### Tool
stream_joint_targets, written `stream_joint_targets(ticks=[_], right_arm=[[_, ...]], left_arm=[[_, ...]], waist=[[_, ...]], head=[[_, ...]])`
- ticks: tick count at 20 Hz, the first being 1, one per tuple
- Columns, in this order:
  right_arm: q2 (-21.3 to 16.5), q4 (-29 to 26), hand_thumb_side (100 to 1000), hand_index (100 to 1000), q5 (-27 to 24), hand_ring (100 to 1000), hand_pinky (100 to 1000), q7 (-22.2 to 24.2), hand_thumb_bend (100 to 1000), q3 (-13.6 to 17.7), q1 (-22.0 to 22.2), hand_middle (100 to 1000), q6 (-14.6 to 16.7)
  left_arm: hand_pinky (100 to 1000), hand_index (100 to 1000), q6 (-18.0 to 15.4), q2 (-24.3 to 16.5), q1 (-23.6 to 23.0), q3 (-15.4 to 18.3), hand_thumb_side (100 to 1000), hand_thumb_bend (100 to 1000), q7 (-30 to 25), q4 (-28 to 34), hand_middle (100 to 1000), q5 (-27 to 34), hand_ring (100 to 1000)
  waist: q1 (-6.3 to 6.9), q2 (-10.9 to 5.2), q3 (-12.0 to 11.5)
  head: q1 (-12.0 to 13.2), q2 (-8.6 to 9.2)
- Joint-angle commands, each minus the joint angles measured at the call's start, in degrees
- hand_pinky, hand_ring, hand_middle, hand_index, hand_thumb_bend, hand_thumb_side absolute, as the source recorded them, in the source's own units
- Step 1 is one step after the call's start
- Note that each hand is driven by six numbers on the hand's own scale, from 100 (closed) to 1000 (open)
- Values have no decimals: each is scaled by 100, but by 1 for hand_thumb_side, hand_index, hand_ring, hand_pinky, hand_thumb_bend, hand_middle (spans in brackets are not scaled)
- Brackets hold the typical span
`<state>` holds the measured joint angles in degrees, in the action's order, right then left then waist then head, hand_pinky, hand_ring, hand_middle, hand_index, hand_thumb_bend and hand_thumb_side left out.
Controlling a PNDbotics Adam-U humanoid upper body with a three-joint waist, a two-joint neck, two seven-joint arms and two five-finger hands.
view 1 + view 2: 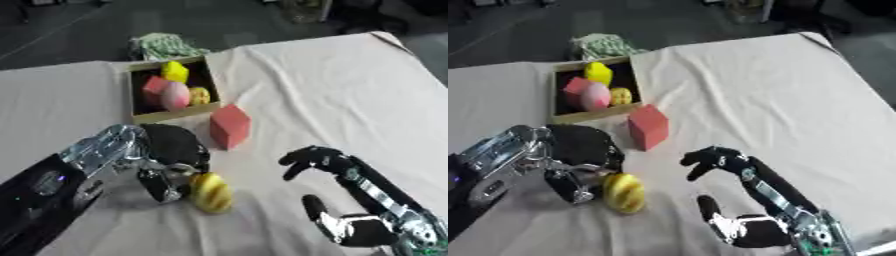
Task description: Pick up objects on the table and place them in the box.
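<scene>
A yellow ridged fruit-like object (211,192) lies on the white cloth near the front. My left hand (171,157) sits just to its left, fingers curled down against its side; whether they grip it I cannot tell. A red block (230,126) stands just in front of the wooden box (171,116). The box holds a yellow piece (175,71), a pink egg shape (175,95), a red piece (154,86) and a small yellow piece (200,95). My right hand (337,200) hovers at the lower right, fingers raised and relaxed, holding nothing.
A green-and-white patterned cloth bundle (164,46) lies behind the box at the table's far edge. The white tablecloth (332,90) spreads wide to the right, with the table's edges at the far side and right.
</scene>
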<state>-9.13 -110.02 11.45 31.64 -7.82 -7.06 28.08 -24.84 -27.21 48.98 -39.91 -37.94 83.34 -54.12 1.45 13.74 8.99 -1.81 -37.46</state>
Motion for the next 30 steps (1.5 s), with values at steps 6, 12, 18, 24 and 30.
stream_joint_targets(ticks=[6, 12, 18, 24, 30], right_arm=[[-19, -45, 436, 908, 33, 677, 696, -49, 100, 68, -14, 780, -18], [6, -35, 435, 908, 72, 676, 696, -91, 100, 93, 10, 780, -23], [29, -26, 435, 908, 75, 676, 696, -86, 100, 76, 1, 780, -20], [46, -16, 436, 908, 23, 676, 696, -29, 100, 16, -49, 780, -16], [58, -7, 437, 908, -28, 675, 696, 24, 100, -10, -72, 780, -20]], left_arm=[[783, 578, 289, -384, 182, 531, 279, 100, 228, 334, 574, 340, 650], [774, 565, 844, -299, 365, 1432, 244, 100, 782, -177, 547, 894, 634], [773, 577, 1408, -154, 577, 2349, 250, 100, 1346, -1083, 550, 1458, 634], [774, 611, 1973, 31, 742, 3226, 253, 100, 1911, -2003, 573, 1954, 650], [778, 639, 2559, 234, 1023, 3238, 251, 100, 2498, -2718, 591, 1868, 665]], waist=[[-28, -91, -110], [-63, -91, -181], [-74, -64, -153], [-59, -45, -40], [-52, -36, 11]], head=[[-107, 78], [-170, 92], [-139, 100], [-63, 130], [-24, 143]])
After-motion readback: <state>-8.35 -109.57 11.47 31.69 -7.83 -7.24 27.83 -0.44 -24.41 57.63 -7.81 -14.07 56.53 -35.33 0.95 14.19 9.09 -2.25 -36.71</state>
